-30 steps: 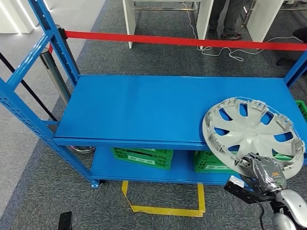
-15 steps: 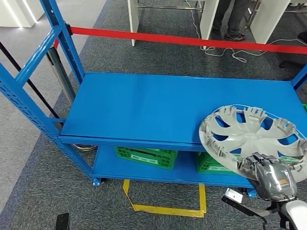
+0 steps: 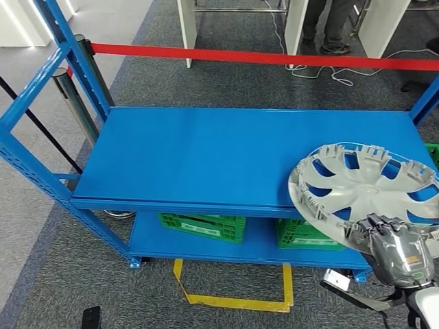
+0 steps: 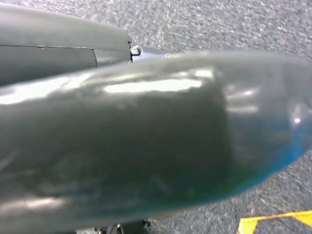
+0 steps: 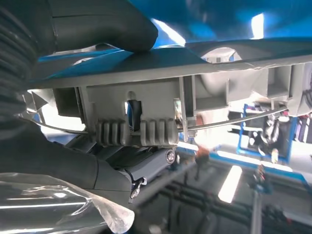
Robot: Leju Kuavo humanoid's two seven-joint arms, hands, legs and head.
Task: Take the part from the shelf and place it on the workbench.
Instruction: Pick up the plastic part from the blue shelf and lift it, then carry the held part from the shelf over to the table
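The part is a grey plastic hubcap (image 3: 362, 188) with curved spokes, held tilted above the right end of the blue shelf top (image 3: 207, 154). My right hand (image 3: 398, 250) grips its near rim from below, at the lower right of the head view. In the right wrist view the thumb (image 5: 107, 24) presses one face of the hubcap rim (image 5: 154, 105) and darker fingers (image 5: 55, 161) close on the other.
Green crates (image 3: 204, 226) sit on the lower shelf. Blue uprights (image 3: 46, 103) stand at the rack's left end, and a red barrier tape (image 3: 258, 58) runs behind it. A person's legs (image 3: 326, 24) stand beyond the tape. Yellow floor marking (image 3: 233, 298) lies on grey carpet in front.
The whole picture has swayed slightly, so the camera moved. The hubcap stays in my right hand, now a little lower and flatter over the shelf's right end.
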